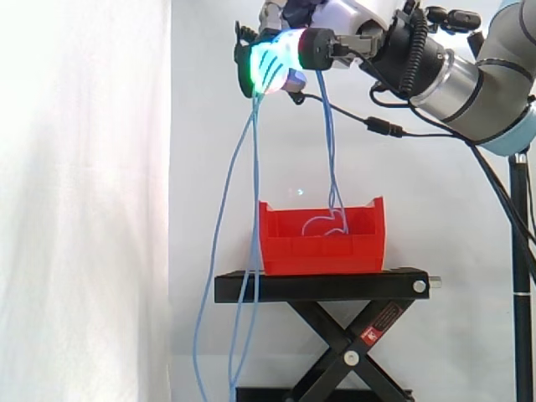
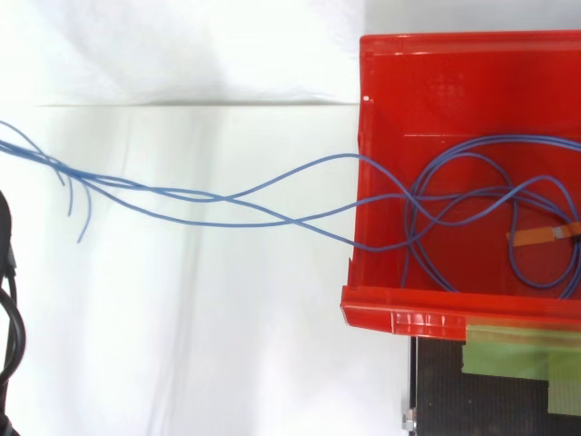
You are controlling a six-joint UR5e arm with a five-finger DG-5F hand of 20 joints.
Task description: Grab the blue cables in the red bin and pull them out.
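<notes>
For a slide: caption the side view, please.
Robot hand high over the red bin, gripping blue cables that trail down into the bin and past the black stand.

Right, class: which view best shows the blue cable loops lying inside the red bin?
The top view: it looks down into the red bin, so the coiled blue cables lie in plain sight. The side view shows them hanging from the robot hand, plus one faint loop inside.
</notes>
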